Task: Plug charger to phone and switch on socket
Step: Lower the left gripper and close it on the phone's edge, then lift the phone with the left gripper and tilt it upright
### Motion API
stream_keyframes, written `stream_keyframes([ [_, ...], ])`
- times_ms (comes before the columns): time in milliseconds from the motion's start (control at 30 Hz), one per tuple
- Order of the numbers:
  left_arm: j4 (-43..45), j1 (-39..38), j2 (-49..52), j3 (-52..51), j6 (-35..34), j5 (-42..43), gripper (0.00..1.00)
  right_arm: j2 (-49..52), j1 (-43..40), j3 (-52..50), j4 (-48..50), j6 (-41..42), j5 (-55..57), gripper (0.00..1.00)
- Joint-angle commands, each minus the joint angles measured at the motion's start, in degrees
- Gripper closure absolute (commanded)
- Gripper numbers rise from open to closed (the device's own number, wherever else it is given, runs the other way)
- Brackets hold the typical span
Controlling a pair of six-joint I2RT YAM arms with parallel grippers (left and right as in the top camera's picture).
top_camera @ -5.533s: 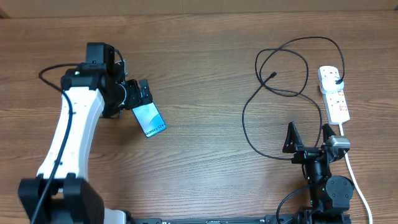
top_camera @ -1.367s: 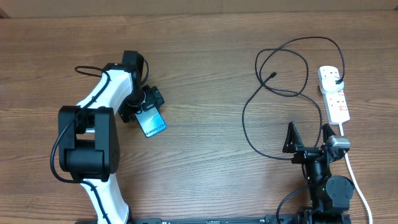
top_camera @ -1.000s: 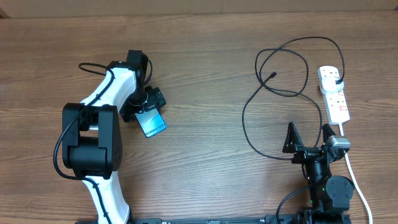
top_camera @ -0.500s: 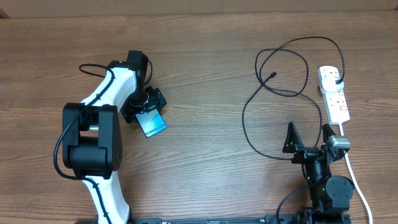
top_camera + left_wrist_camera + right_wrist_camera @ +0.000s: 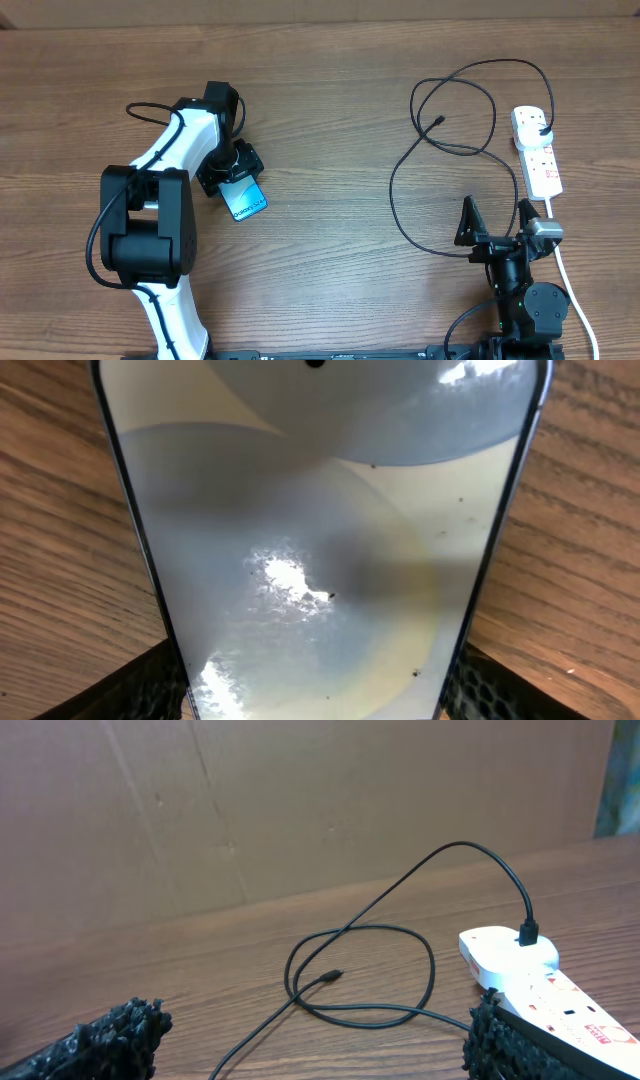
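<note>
Overhead: compared with the earliest frame, the left arm has swung in from the far left and now bends over the phone [image 5: 248, 198]. The phone lies screen-up on the wooden table [image 5: 330, 120], left of centre, and has barely shifted. The left gripper [image 5: 236, 174] covers the phone's upper end, and its fingers look drawn in closer than half a second ago. The right gripper [image 5: 495, 225] has not moved; it sits at the near right edge with its fingers spread wide and nothing between them. The charger [image 5: 391, 190] lies in the same loops, well apart from the phone, with its connector tip [image 5: 441, 120] free on the wood. Its plug [image 5: 541, 128] sits in the socket [image 5: 540, 155] at far right. Left wrist: only this view shows the phone [image 5: 320, 560] running between the fingers [image 5: 160, 685]. They sit just beside both long edges, but I cannot tell whether they press on it. The screen reflects glare. Right wrist: both dark fingertips frame the bottom corners, far apart. This low angle shows the cable [image 5: 462, 844] arching up to the black plug [image 5: 528, 933] seated in the socket's [image 5: 540, 985] end.
</note>
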Motion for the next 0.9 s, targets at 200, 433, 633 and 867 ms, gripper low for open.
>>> stream_keyframes([
  [200,-0.9,-0.8,6.1,-1.1,0.5,4.8,0.33,-0.6,0.3,-0.6,0.2,-0.2,-0.1,0.0],
  [433,-7.1,-0.8,6.1,5.4,3.2,4.7,0.37,-0.6,0.3,-0.6,0.2,-0.2,-0.1,0.0],
  [633,-12.6,-0.9,6.1,10.5,3.9,4.8,0.37,-0.6,0.3,-0.6,0.2,-0.2,-0.1,0.0],
  [867,-18.4,-0.9,6.1,14.4,5.7,7.3,0.38,-0.6,0.3,-0.6,0.2,-0.2,-0.1,0.0],
])
